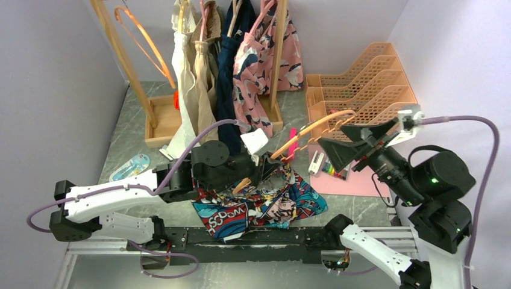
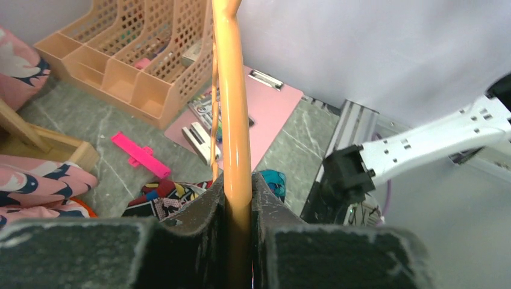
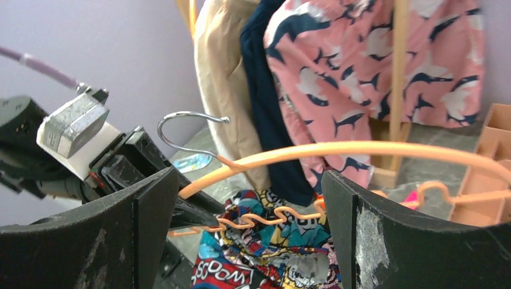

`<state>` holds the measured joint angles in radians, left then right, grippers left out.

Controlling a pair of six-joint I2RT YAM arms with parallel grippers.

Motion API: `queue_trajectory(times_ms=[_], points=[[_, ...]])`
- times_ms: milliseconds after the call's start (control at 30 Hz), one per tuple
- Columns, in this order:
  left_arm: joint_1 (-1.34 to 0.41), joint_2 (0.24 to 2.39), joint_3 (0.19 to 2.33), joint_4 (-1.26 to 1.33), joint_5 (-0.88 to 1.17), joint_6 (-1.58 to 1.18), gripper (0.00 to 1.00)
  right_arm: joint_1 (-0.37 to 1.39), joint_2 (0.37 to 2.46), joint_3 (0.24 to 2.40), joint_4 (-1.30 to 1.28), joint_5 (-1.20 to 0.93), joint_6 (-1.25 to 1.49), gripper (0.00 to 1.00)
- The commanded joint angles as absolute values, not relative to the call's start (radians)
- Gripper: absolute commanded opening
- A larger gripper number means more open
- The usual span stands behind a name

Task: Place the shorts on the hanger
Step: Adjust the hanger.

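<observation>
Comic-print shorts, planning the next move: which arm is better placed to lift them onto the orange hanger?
Right, probably: the right pincer is open and empty, while the left pincer is shut on the slim orange-tan hanger above the comic-print fabric shorts.

Top external: high up, behind arm bases, looking down and forward over whole worktop (image 1: 126, 141), wide and distant. Left wrist: tight behind left pincer (image 2: 238, 201), looking rightward across worktop to orange file racks (image 2: 114, 60), hanger (image 2: 232, 90) right at lens. Right wrist: close behind right pincer (image 3: 247, 180), looking leftward toward hanging clothes (image 3: 373, 72). Shared across all three: hanger, shorts (image 3: 259, 241) beneath.
</observation>
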<state>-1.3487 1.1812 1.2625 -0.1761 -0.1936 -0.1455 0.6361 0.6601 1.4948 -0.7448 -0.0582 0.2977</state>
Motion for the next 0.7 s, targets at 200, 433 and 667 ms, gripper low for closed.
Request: queue_trajectory(times_ms=[200, 433, 667], points=[[-1.348, 1.196, 1.275, 0.225, -0.427, -0.118, 0.07, 0.637, 0.696, 1.522, -0.859, 0.033, 0.418, 0.88], [-1.348, 1.336, 1.331, 0.398, -0.496, -0.115, 0.07, 0.637, 0.715, 1.453, -0.763, 0.003, 0.483, 0.87], [-1.348, 1.424, 1.367, 0.491, -0.568, -0.115, 0.07, 0.637, 0.713, 1.383, -0.602, 0.058, 0.509, 0.86]])
